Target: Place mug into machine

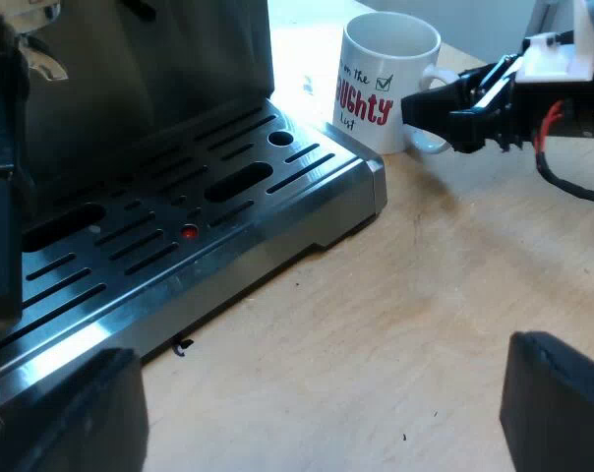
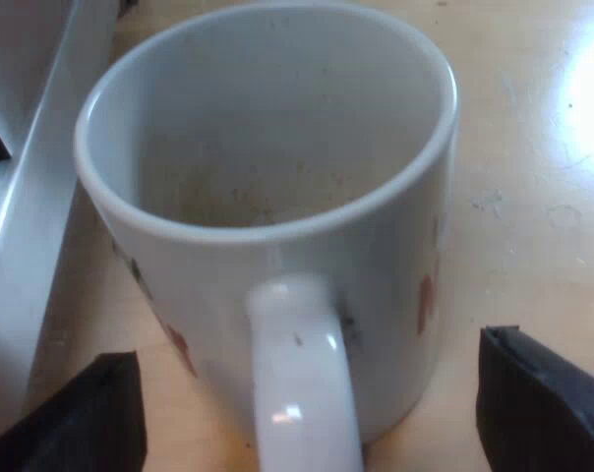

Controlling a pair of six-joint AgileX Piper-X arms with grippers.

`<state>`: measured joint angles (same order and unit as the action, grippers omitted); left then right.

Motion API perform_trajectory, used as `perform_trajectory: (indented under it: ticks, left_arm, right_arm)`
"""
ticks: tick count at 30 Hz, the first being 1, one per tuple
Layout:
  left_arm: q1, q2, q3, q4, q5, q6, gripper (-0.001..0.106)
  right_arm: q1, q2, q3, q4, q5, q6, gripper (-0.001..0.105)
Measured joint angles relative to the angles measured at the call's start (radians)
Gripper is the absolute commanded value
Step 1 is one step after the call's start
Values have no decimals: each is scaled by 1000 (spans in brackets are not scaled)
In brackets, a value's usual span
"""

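Beside a corner of the slotted steel drip tray, on wood table, white red-lettered ceramic mug stands upright, handle aimed btwn right gripper's spread fingers, untouched; left gripper, fingers apart & empty, is farther off.

White ceramic mug with red lettering stands upright on the pale wooden tabletop. It is just beside the corner of the slotted brushed-steel drip tray at the foot of the espresso machine, and a gap separates mug and tray. The mug handle faces the black two-fingered right gripper; one finger stands on each side of the handle, both clear of it. The left gripper hangs low over the tabletop before the tray's front edge, fingers spread wide.
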<state>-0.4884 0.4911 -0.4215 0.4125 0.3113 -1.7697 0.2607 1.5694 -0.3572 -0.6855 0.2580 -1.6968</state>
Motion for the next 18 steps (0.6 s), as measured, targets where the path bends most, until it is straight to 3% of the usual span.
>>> perform_trajectory:
  ticks: [7, 15, 18]
  left_arm:
    - [0, 0, 0, 0, 0, 0, 74]
    - [0, 0, 0, 0, 0, 0, 74]
    - [0, 0, 0, 0, 0, 0, 74]
  right_arm:
    - [0, 15, -16, 1, 0, 0, 65]
    - [0, 15, -16, 17, 29, -2, 3]
    - [0, 15, -17, 18, 31, -8, 0]
